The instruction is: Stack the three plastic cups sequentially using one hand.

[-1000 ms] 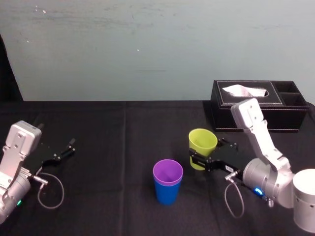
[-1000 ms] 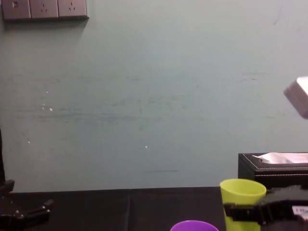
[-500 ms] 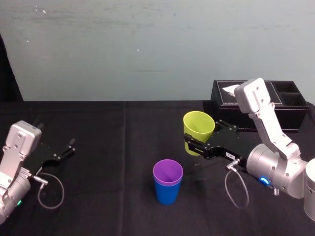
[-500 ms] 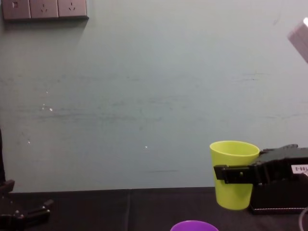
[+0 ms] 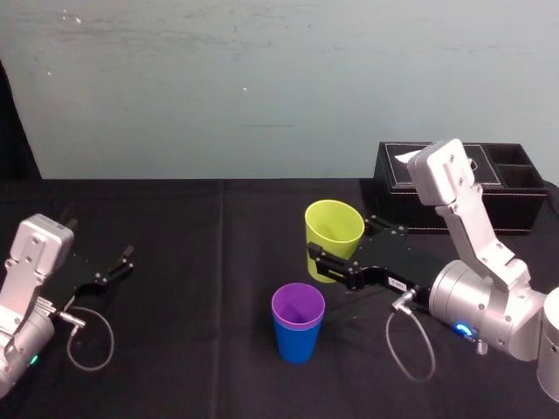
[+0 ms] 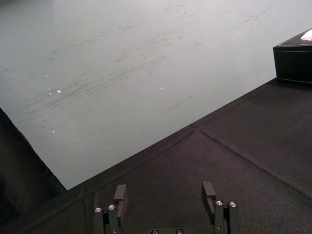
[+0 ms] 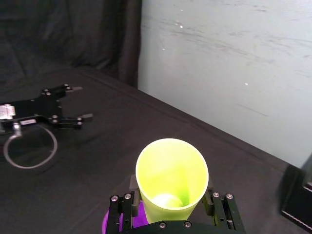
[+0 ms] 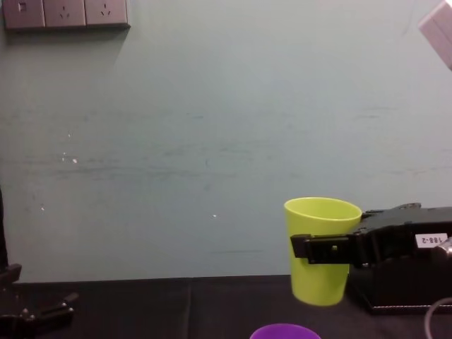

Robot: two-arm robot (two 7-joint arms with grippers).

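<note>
My right gripper (image 5: 336,253) is shut on the lime yellow-green cup (image 5: 332,236), holding it upright in the air above the table. The same cup (image 8: 320,247) hangs to the right of and higher than the purple cup (image 8: 285,330) in the chest view. On the table the purple cup (image 5: 298,305) sits nested inside the blue cup (image 5: 296,340), just ahead-left of the held cup. In the right wrist view the lime cup (image 7: 171,175) stands between the jaws, with a bit of the purple cup (image 7: 141,214) below it. My left gripper (image 6: 165,195) rests open at the table's left, with nothing in it.
A black leather tissue box (image 5: 458,188) stands at the back right, behind my right arm. A grey cable loop (image 5: 87,340) lies by my left arm. Black cloth covers the table (image 5: 192,288), and a pale wall rises behind it.
My right gripper has lifted the lime cup and carried it leftward, toward the purple-in-blue stack. The left arm has not moved.
</note>
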